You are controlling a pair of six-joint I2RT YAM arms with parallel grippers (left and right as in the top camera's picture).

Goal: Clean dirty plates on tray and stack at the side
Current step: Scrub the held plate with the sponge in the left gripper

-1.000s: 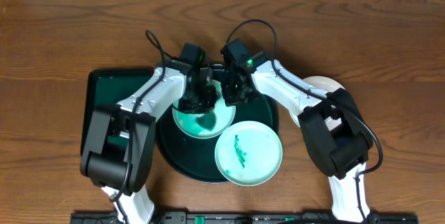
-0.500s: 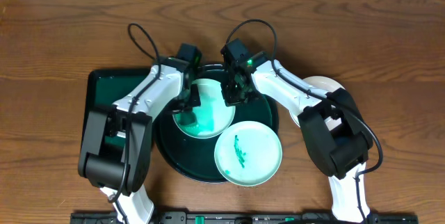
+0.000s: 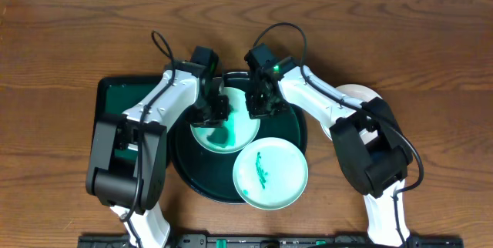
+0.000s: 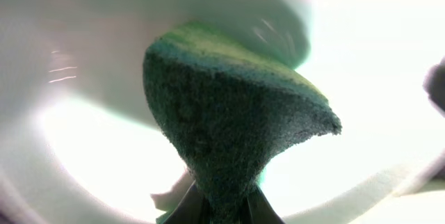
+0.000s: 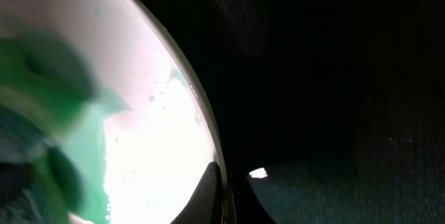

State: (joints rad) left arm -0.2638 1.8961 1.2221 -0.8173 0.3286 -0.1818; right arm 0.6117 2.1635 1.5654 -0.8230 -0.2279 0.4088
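1 plate (image 3: 231, 134), rim-pinched by right end effector (image 5: 224, 196), risked slipping loose if the sponge (image 4: 229, 120) clamped in left end effector (image 4: 222, 211) pressed hard.

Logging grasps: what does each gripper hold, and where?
Left gripper pinches the green sponge by its narrow end; right gripper grips the smeared plate by its rim.

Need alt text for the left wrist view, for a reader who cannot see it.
A dark green scouring sponge, pinched at its base by the left claw, fills the centre of the frame. Behind it is a glossy pale round plate, washed out by glare.
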